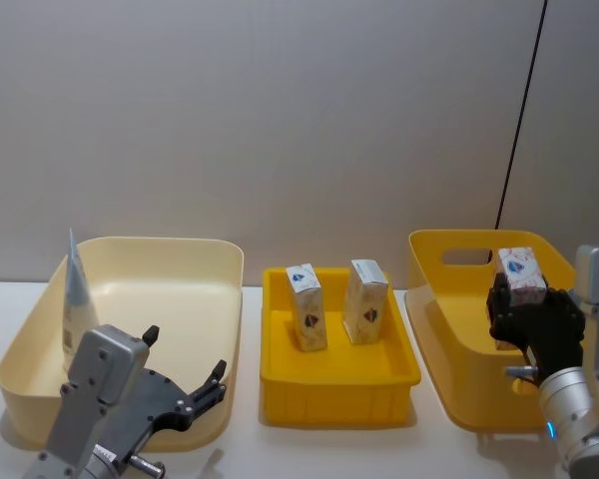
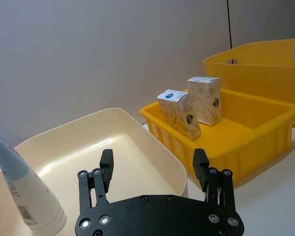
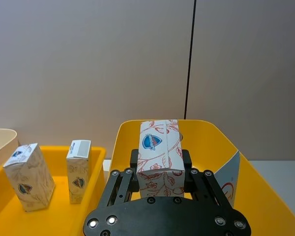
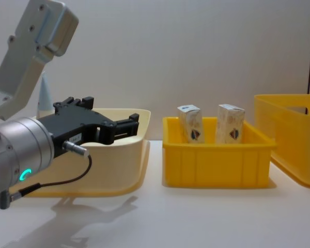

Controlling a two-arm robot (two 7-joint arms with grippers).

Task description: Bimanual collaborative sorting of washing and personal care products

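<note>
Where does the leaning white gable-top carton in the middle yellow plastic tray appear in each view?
Head view: the leaning white carton is at centre, the left of two in the yellow tray.
Left wrist view: the carton is right of centre.
Right wrist view: the carton is at lower left.
Chest view: the carton is just right of centre.
Shared landmark: the upright carton beside it.

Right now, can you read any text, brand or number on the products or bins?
No text is readable.
Carton in the right gripper: blue-red emblem, lettering too blurred.
Two cartons in the middle bin: emblems too small.
Tube: barcode, digits illegible.
Left gripper: small white label, too small to read.
</note>
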